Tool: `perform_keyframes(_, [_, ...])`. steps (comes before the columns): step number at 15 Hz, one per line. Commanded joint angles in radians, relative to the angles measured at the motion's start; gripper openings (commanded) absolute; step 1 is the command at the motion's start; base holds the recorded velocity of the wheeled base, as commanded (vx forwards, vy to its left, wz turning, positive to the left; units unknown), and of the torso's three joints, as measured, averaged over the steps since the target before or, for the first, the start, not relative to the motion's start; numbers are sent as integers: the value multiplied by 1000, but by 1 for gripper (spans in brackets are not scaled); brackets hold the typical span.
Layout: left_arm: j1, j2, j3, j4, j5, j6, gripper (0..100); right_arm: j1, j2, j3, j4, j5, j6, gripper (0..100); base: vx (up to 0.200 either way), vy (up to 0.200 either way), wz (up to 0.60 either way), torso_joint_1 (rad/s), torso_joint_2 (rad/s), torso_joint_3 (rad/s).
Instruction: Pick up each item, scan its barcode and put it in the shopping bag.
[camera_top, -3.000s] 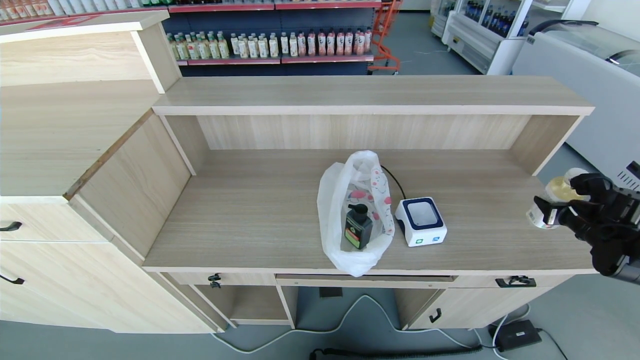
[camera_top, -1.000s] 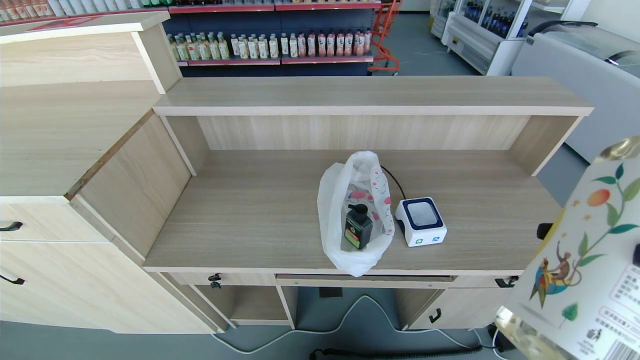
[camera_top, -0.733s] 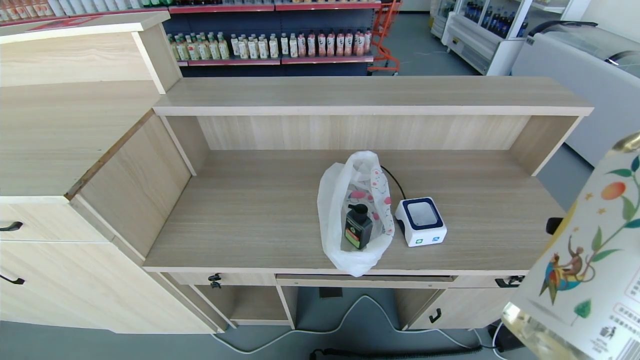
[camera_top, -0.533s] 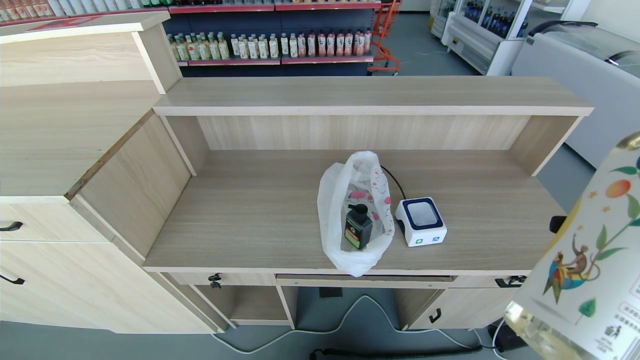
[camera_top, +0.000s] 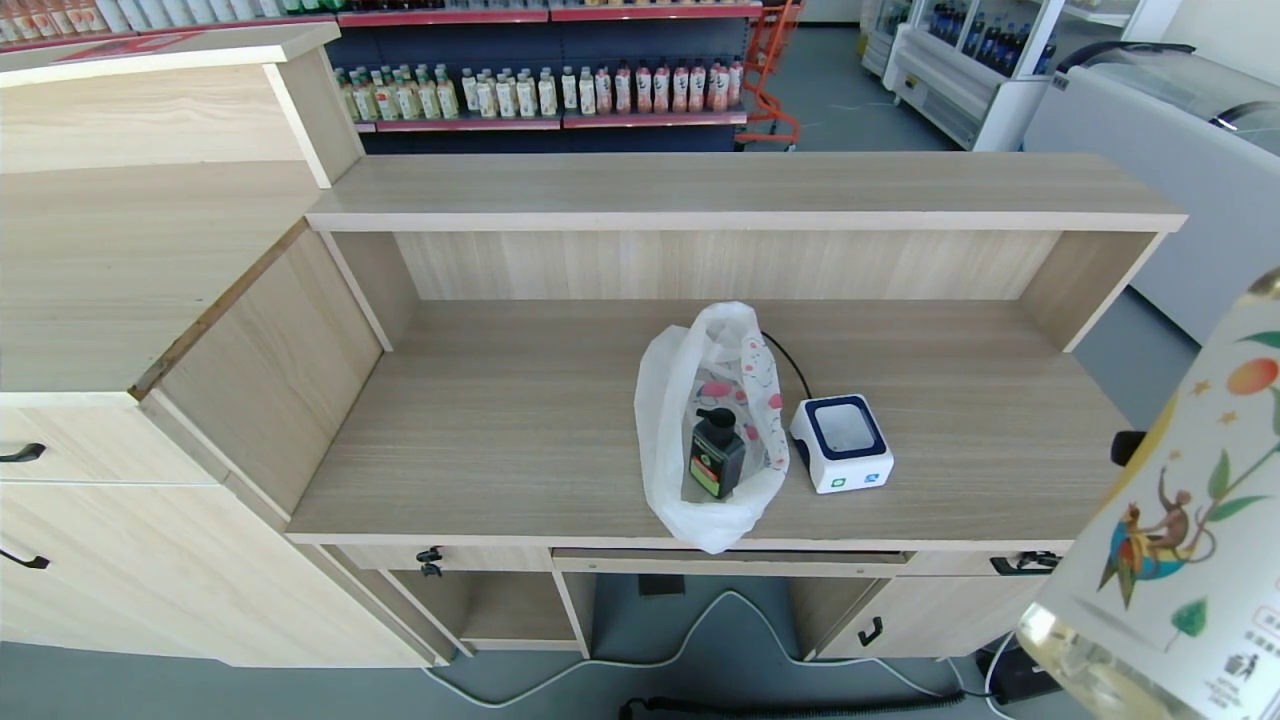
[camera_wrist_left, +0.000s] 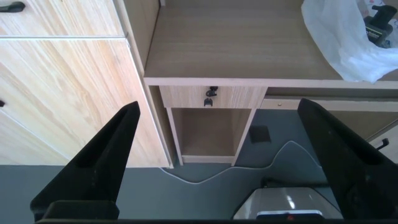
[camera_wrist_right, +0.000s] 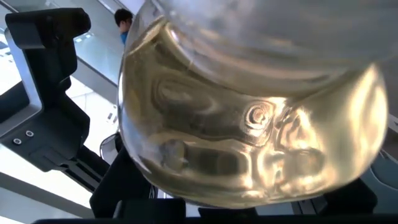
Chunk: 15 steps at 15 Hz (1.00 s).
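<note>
While the surface (camera_top: 520, 420) and its shopping bag (camera_top: 665, 400) sit unchanged, the drink bottle (camera_top: 1180, 520) has risen close before the head camera off the right end, right jaws clamped on it, so scanner (camera_top: 842, 442) beside the bag looks next; left jaws wide apart, empty.

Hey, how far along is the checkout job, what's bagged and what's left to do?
Done: a dark pump bottle sits inside the shopping bag on the counter. In hand: the right gripper is shut on a drink bottle of pale yellow liquid, held up off the counter's right end, away from the scanner. Left: pass that bottle's barcode over the scanner, then put it in the bag.
</note>
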<state>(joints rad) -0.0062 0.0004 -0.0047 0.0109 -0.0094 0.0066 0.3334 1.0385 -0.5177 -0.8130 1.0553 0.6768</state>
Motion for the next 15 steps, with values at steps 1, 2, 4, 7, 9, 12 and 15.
perform_keyframes(1, [0, 0, 0, -2, 0, 1, 100, -1, -3, 1, 0, 0, 0, 0, 0, 0, 0, 0, 0, 0])
perform_keyframes(2, [0, 0, 0, 0, 0, 1, 100, -1, -3, 1, 0, -1, 0, 0, 0, 0, 0, 0, 0, 0])
perform_keyframes(4, [0, 0, 0, 0, 0, 1, 100, -1, -3, 1, -2, -1, -2, 0, 0, 0, 0, 0, 0, 0])
perform_keyframes(7, [0, 0, 0, 0, 0, 0, 100, -16, 18, -5, -11, -49, -8, 0, 0, 0, 0, 0, 0, 0])
perform_keyframes(9, [0, 0, 0, 0, 0, 0, 100, -50, 69, -4, -20, -161, -60, 0, 0, 0, 0, 0, 0, 0])
perform_keyframes(12, [0, 0, 0, 0, 0, 0, 100, -136, 198, 15, -31, -351, -385, 0, 0, 0, 0, 0, 0, 0])
perform_keyframes(15, [0, 0, 0, 0, 0, 0, 100, -278, 339, 53, -25, -554, -842, 0, 0, 0, 0, 0, 0, 0])
